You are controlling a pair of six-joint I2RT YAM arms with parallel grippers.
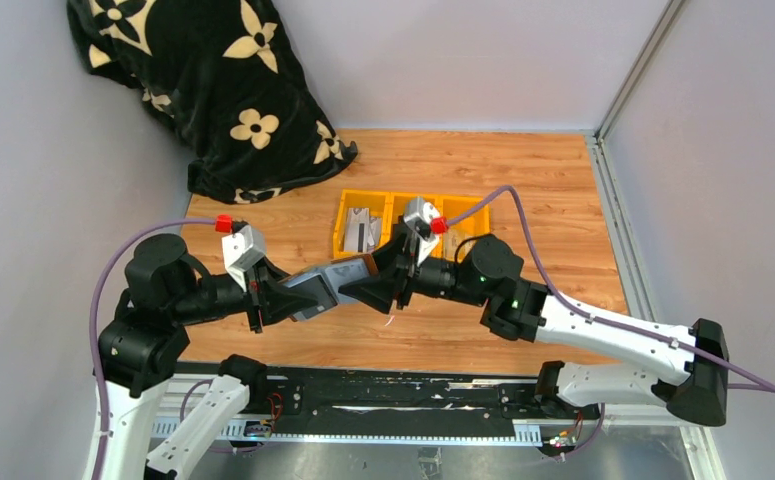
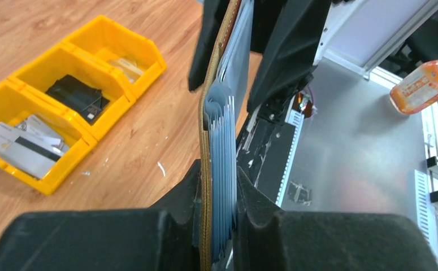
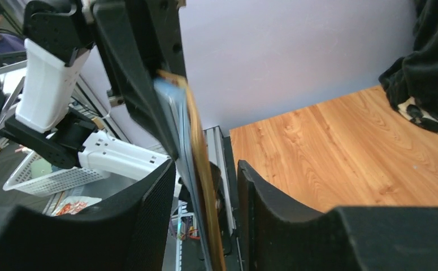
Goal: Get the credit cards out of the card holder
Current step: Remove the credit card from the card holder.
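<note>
Above table point(image 1: 563, 200): left pincer point(image 2: 219, 183) clamped on card holder point(image 2: 228, 84); right pincer point(image 3: 205, 169) apart, straddling its other end.

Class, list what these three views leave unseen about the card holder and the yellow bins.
- Top view: left fingers and right fingers cover the ends of the card holder.
- Wrist views: holder edge-on, so cards inside cannot be counted.
- Top view: right arm hides the middle yellow bin's contents.

Pale lilac walls point(image 1: 463, 60), wooden tabletop point(image 1: 553, 190).
</note>
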